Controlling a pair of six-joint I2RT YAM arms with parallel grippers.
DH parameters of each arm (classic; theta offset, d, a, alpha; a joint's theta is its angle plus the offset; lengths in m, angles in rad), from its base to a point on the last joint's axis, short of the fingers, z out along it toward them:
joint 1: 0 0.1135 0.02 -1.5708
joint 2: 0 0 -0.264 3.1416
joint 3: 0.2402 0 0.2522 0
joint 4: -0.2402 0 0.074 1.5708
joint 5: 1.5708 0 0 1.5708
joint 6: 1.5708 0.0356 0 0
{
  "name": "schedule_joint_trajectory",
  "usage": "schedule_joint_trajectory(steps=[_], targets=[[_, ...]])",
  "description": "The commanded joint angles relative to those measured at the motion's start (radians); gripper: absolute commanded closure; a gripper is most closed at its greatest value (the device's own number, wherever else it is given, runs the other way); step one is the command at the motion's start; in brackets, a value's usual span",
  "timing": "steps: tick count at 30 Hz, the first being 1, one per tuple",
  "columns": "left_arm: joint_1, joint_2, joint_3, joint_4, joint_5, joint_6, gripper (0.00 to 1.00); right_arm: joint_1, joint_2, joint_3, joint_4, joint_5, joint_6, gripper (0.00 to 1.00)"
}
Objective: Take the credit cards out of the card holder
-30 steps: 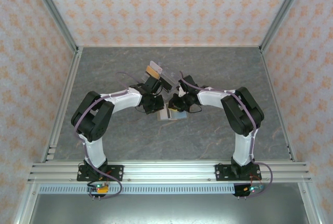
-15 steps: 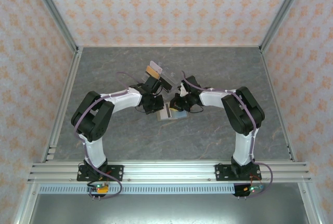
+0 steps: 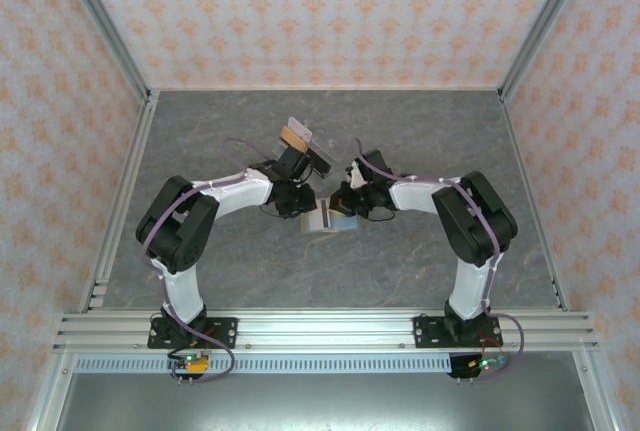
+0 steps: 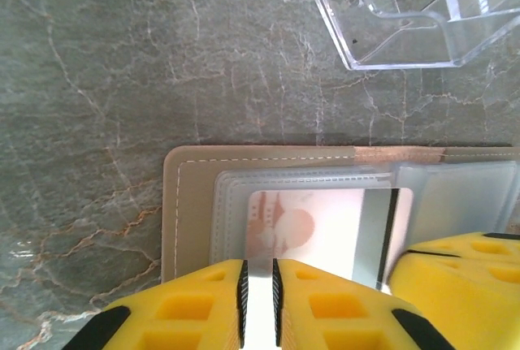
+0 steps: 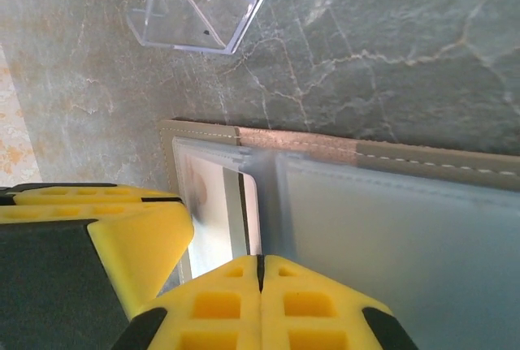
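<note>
The card holder is a tan folder with clear sleeves, lying open on the table. A white credit card with a red print and a dark stripe sticks partly out of a sleeve. My left gripper hovers over that card's near edge, its pads a narrow gap apart and the white card showing in the gap. My right gripper is shut, pads touching, at the fold between the sleeves, right beside the left fingers. In the top view both grippers meet over the holder.
A clear plastic stand sits just beyond the holder; in the top view it shows a tan and a black rectangle. Grey marbled table all round, with patterned walls and metal rails at its edges.
My right jaws have closed and that wrist has shifted a little to the right, away from the holder. My left jaws have parted slightly. The holder stays put.
</note>
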Motion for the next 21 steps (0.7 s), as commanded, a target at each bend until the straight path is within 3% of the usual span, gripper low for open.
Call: schedule_joint_trajectory(steps=[1, 16, 21], targets=[[-0.001, -0.023, -0.001, -0.024, -0.017, 0.011, 0.83, -0.012, -0.042, -0.017, 0.051, 0.020, 0.012, 1.00], [-0.002, 0.013, 0.008, -0.026, -0.006, 0.017, 0.92, -0.013, -0.004, -0.007, 0.024, 0.022, 0.027, 0.99], [-0.001, 0.023, 0.013, -0.039, -0.011, 0.017, 0.92, -0.014, 0.014, 0.006, -0.008, 0.019, 0.028, 0.84]])
